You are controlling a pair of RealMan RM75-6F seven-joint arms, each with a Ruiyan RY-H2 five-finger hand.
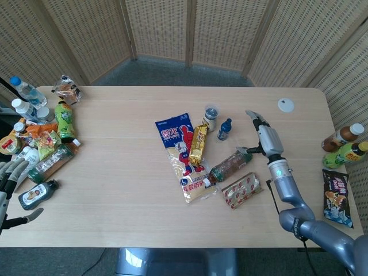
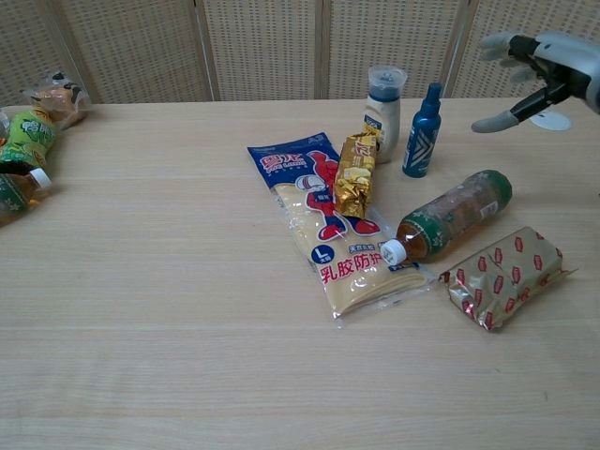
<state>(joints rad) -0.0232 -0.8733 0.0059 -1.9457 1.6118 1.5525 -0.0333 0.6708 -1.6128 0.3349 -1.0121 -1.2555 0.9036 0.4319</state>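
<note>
Bright, even, soft light fills both views; shadows under the items are faint. Focus is sharp, with slight blur on the right hand (image 2: 544, 70).
</note>
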